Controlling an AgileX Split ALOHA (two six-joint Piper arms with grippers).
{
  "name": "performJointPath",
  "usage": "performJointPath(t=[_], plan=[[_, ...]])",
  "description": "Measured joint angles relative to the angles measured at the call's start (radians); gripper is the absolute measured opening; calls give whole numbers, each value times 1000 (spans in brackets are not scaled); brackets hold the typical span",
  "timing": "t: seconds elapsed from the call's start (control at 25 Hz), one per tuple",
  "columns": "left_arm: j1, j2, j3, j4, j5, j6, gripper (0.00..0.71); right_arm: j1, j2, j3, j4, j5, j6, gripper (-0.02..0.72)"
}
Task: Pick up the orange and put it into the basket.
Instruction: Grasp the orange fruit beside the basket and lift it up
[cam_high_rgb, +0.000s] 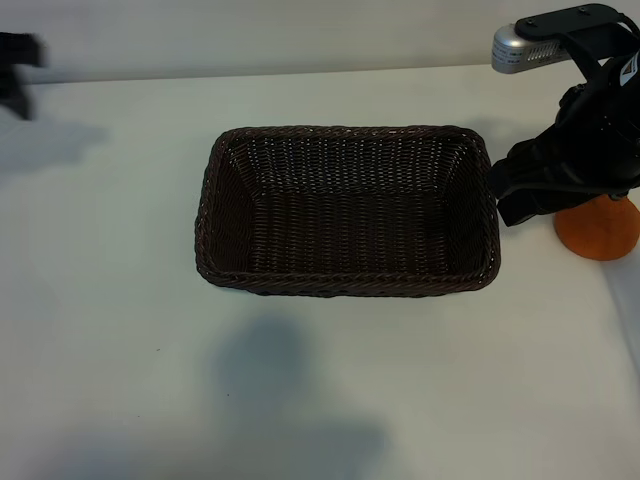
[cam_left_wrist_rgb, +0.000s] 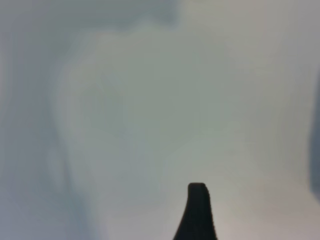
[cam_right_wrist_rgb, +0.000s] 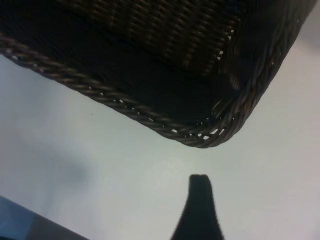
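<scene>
Mostly hidden: the orange (cam_high_rgb: 600, 232), at about 3 o'clock of the basket (cam_high_rgb: 347, 283), on the bench (cam_high_rgb: 110, 300), covered from above by the right arm, only its lower half showing. Right tool's fingers left of the fruit and just beside the basket's right rim; spread wide, no grip on anything visible. In the right wrist view only one dark fingertip (cam_right_wrist_rgb: 199, 187) in sight, with the basket's braided corner (cam_right_wrist_rgb: 210, 135) nearby; no fruit there. Left tool (cam_high_rgb: 18, 70) cut off by the frame edge at 10 o'clock, blurred, well apart from the basket; spread wide, empty by the left wrist view, which shows just one fingertip (cam_left_wrist_rgb: 197, 197) over bare, hazy bench. Basket empty. Open bench at 6 and 9 o'clock of the basket; shadows at 6 o'clock.
</scene>
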Motion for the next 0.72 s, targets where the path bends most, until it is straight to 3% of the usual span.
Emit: performJointPath(t=[0.16,0.48,0.72], plan=[[82,-91,0,-34,-14,20,596,0,0,0,1,-13,0,548],[85,-196,0,-99,-5,80,596,0,0,0,1,-14,-7,548],[85,-426,77,-231,-31,207,585,0,0,0,1,-14,-15,548]])
